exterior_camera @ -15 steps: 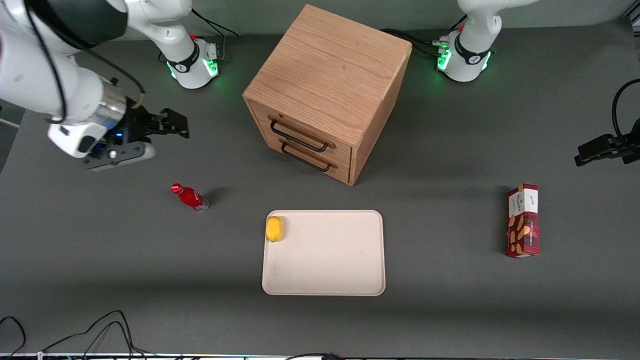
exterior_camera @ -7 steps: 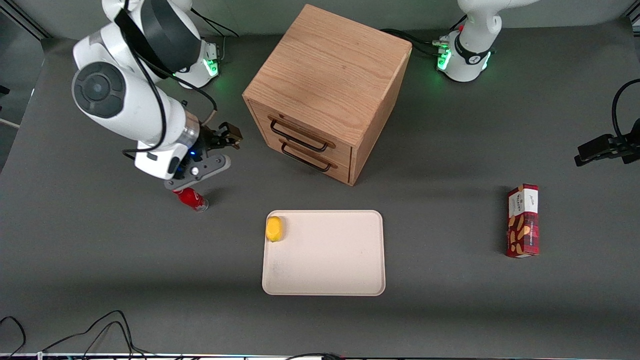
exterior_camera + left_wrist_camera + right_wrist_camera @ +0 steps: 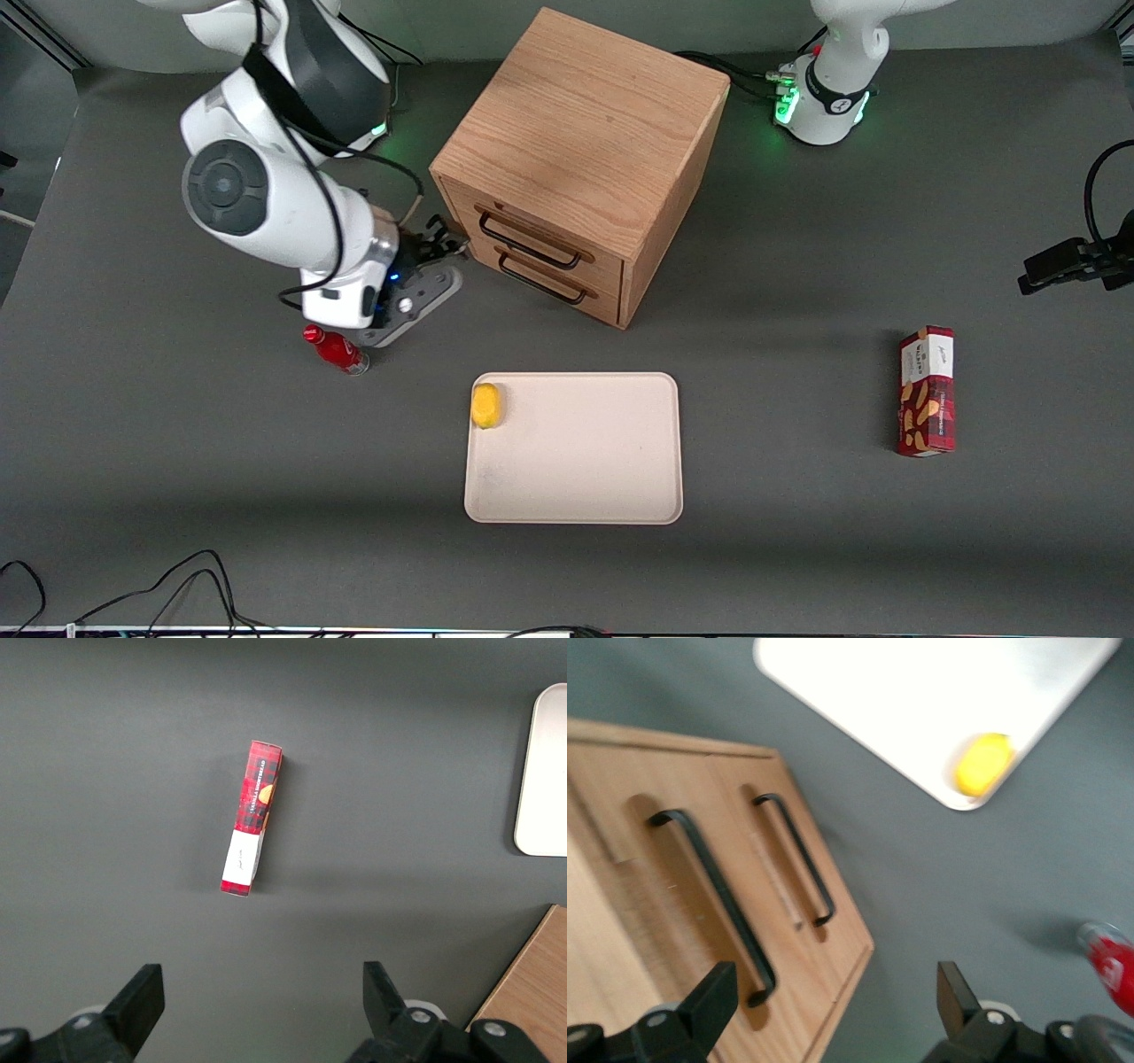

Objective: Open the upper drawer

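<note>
Gripper positioned beside the cabinet front, upper drawer closed.

In the front view, upper centre, the upper drawer (image 3: 542, 232) sits flush in the cabinet (image 3: 580, 133), above the lower drawer (image 3: 556, 282). The gripper (image 3: 446, 245), left of centre, hangs just beside the drawer handles with fingers (image 3: 709, 999) spread apart, holding nothing. A red bottle (image 3: 337, 349) lies near it.

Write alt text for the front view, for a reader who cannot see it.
The right arm's open gripper hovers just in front of the closed upper drawer of a wooden cabinet, near one end of its dark bar handle. Nearer the camera, a red bottle lies on the grey table and a yellow fruit sits in a cream tray; a red snack box lies toward the parked arm's end.
</note>
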